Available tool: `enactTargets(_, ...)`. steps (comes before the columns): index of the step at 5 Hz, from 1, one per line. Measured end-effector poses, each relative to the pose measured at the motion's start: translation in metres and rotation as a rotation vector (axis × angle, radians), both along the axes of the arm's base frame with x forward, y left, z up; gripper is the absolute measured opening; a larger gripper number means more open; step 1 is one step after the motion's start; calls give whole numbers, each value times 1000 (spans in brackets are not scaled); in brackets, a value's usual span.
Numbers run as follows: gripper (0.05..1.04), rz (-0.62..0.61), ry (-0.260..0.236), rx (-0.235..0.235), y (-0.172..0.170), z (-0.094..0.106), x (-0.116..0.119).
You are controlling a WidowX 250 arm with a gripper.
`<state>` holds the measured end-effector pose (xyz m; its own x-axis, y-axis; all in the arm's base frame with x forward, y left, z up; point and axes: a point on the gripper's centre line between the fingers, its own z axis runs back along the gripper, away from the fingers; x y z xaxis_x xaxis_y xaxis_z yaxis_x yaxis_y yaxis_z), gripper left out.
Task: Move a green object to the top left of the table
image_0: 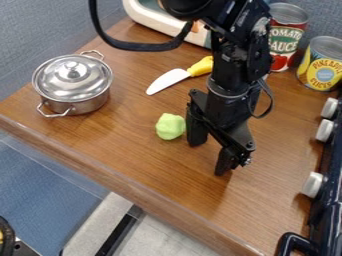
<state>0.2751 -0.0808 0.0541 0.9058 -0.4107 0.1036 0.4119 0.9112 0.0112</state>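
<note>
That lumpy, pale green object (170, 126) looks light and slightly squashy, best pinched gently round its middle by the gripper (210, 153), its fingers apart.

A wood-grain tabletop (133, 145) in warm brown crosses the room at a slant, its thick rounded edge running from the left side down toward the lower right. Behind it stand grey-blue, fabric-textured walls (40, 35) (finely speckled, rather like office partitions). Below the edge, at lower left, lies a blue textured surface (40, 165), with pale grey flooring (167, 232) beside it and a black bar (120, 232) slanting across. A dark navy toy stove (332, 185) with white knobs (312, 185) lines the right side. Soft light leaves a pale sheen on the wood.
</note>
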Motion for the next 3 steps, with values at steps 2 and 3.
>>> enactTargets(2, 999, -26, 36, -28, -7, 7, 0)
enactTargets(3, 999, -13, -31, -27, -2, 33, -2)
